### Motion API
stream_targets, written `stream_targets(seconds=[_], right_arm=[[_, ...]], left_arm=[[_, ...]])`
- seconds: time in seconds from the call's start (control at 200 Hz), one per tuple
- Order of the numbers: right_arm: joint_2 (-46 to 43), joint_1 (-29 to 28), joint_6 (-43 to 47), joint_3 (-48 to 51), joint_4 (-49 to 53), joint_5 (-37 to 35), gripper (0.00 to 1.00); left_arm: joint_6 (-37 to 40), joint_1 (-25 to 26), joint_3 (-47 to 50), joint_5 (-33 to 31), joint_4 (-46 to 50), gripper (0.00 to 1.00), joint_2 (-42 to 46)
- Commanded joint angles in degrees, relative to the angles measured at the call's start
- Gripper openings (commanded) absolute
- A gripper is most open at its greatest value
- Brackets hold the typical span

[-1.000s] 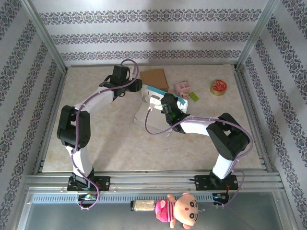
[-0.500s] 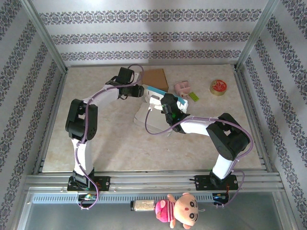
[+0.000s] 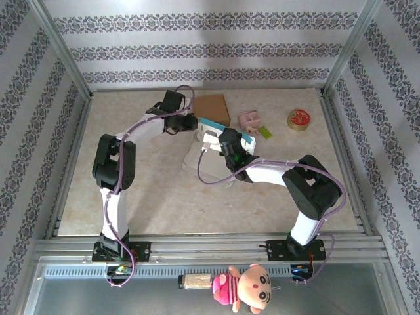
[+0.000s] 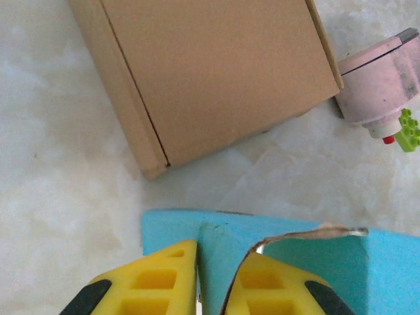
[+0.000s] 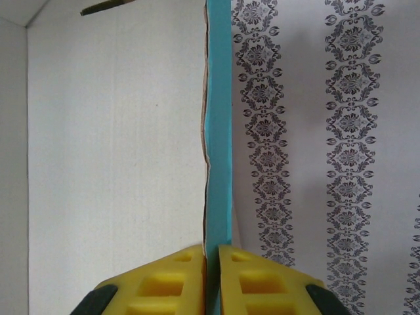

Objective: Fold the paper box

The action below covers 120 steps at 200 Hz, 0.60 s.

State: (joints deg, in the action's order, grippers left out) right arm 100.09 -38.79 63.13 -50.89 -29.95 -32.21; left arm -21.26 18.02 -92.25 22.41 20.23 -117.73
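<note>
Your left end effector (image 4: 220, 254): pinching a blue flap of the paper box (image 4: 328, 275).
Your right end effector (image 5: 212, 252): clamping its blue edge.

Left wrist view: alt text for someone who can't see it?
The left end effector pinches a flap edge of the blue box between yellow fingers. Beyond it on the marble table lie a brown box, a pink object and a green brick.
</note>
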Motion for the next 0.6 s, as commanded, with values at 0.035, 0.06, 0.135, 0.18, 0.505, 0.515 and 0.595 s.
stream_targets(seconds=[0.035,0.06,0.135,0.18,0.505,0.515,0.595], right_arm=[[0.9,-0.7,-1.3,-0.6,3.1,-0.3,0.14],[0.9,-0.7,-1.4,-0.5,3.1,-0.4,0.14],[0.8,-0.7,-1.7,-0.3,3.1,-0.4,0.14],[0.8,-0.7,-1.7,-0.2,3.1,-0.4,0.14],[1.2,-0.9,-2.0,-0.1,3.0,-0.5,0.14],[1.2,-0.9,-2.0,0.0,3.0,-0.6,0.14],[1.2,-1.0,-2.2,0.1,3.0,-0.7,0.14]], left_arm=[[-9.3,0.4,0.8,4.0,1.0,0.13,4.3],[-9.6,0.4,0.6,4.4,1.1,0.13,4.3],[-10.0,0.4,0.1,5.0,1.4,0.12,4.1],[-10.1,0.4,-0.2,5.3,1.7,0.12,4.2],[-10.0,0.4,-0.6,7.6,1.1,0.11,4.5],[-10.3,0.4,-0.4,7.8,0.8,0.11,4.6],[-13.3,0.7,2.6,9.4,-2.7,0.11,5.7]])
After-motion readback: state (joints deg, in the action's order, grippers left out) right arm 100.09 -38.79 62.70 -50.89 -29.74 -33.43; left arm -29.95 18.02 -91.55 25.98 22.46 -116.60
